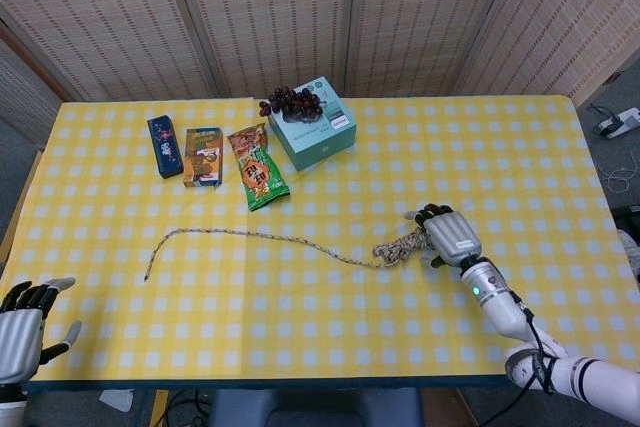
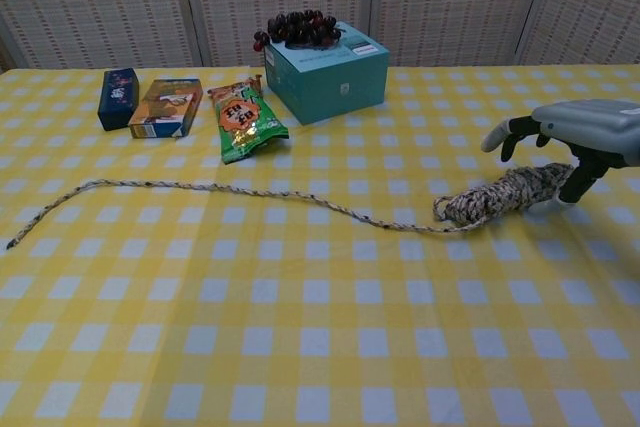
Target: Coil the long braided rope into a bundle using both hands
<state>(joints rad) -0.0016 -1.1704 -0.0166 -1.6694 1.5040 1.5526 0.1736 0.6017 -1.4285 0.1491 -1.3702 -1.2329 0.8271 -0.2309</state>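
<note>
**Right hand over the bundled end of the rope**

My right hand (image 1: 447, 236) sits palm down above the right end of the rope (image 1: 300, 239), over the yellow checked table (image 1: 420, 147). In the chest view the fingers (image 2: 505, 134) arch down ahead of the bundle with space under them, and the thumb reaches down at the bundle's far right end, at or very near the strands. I cannot tell whether anything is pinched; the hand looks spread, not closed around the rope.

The rope lies flat on the table. Its right part is gathered into a short thick bundle (image 2: 505, 193), slanted up to the right. From the bundle's left end a single strand runs left across the middle of the table in a shallow curve, ending in a loose tip (image 1: 147, 275) near the left edge.

My left hand (image 1: 25, 324) is at the near left corner, well apart from the rope. Its fingers are apart and it holds nothing.

At the back of the table, well apart from the rope: a blue box (image 1: 165, 145), an orange box (image 1: 203, 155) just beside it, a green snack bag (image 1: 257, 166), and a teal box (image 1: 312, 135) with grapes (image 1: 290, 101) resting on its back edge.
</note>
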